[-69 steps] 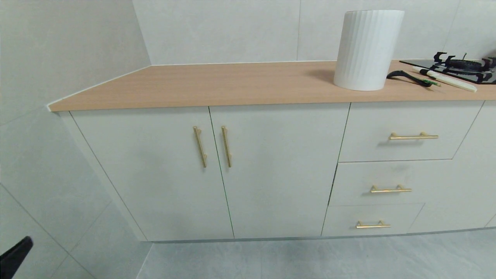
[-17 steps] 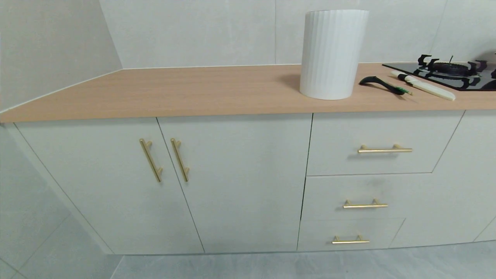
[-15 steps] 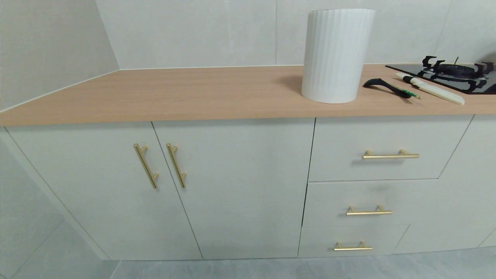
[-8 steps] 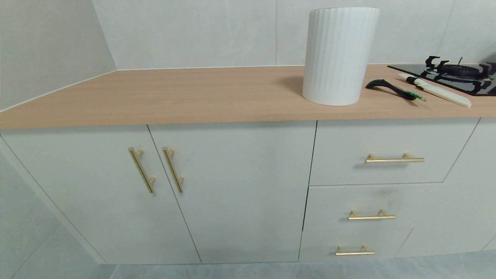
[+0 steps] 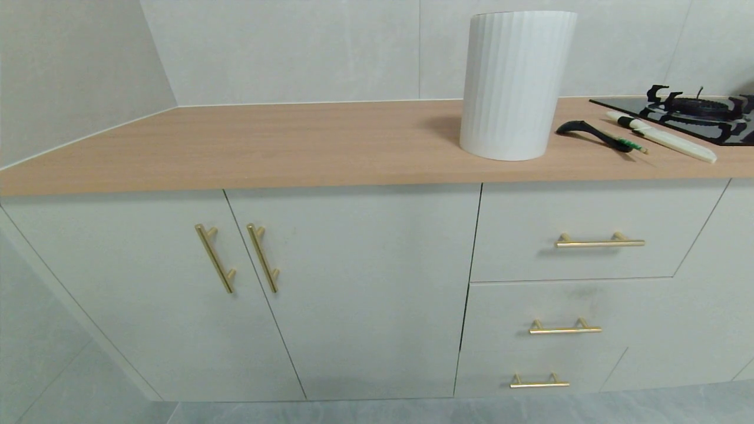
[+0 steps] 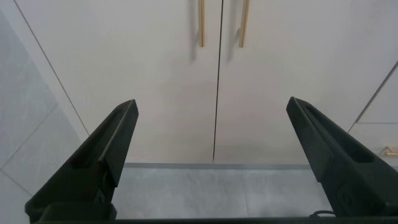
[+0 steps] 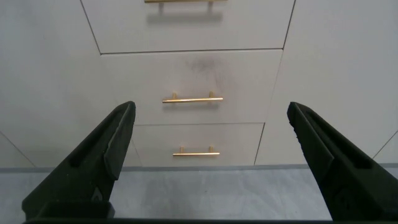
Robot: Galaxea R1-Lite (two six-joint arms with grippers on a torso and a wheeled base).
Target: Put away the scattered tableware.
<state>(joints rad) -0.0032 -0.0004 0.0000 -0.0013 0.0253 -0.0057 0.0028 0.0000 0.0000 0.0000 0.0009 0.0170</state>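
Observation:
On the wooden countertop, a tall white ribbed container stands toward the right. Just right of it lie a black-handled utensil and a white-bladed knife with a black and white handle. My left gripper is open, low down, facing the double cabinet doors. My right gripper is open too, held low before the drawer fronts. Neither holds anything.
A black gas hob sits at the counter's far right. Below the counter are two doors with gold handles and three drawers with gold handles. Grey tiled wall stands behind and at the left, grey floor below.
The head view has shifted: the cabinet slid left and down in the picture over the last seconds, then settled. Nothing on the counter has moved.

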